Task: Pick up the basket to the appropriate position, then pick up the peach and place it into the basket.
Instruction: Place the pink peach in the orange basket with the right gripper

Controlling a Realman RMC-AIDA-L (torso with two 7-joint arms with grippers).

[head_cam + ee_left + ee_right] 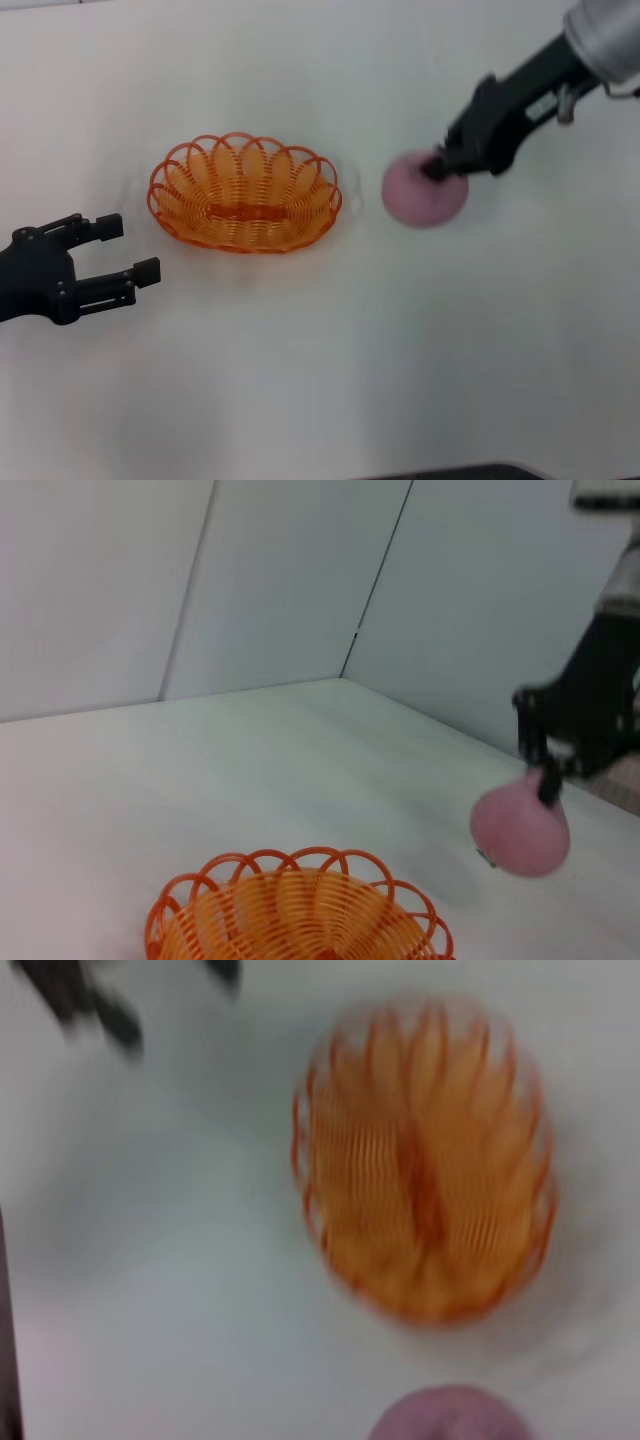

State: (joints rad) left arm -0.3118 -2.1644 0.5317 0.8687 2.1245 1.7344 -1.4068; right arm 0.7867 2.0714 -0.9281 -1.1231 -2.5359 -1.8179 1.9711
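1. Peach (424, 190) sits right of centre in the head view, pinched at its upper right side by the right gripper (440, 168), whose jaws are closed on it. In the left wrist view the fruit (520, 825) looks to hang just above the bench (320, 380), so I judge it lifted.
2. Basket (244, 193) lies left of the peach, at centre-left of the head view, resting on the bench. Its long axis runs left to right across the frame, so its near end points at the fruit.
3. A short gap of bare bench separates the peach from the basket's right rim. The move I expect is a carry leftward over the scalloped rim, then a release.
4. The right arm is plainly the nearer one and already has the fruit.
5. Left gripper (118, 250) rests at the lower left of the head view, jaws spread wide and holding nothing, just beside the basket's left end but not touching.
6. Nothing else stands between fruit and basket.
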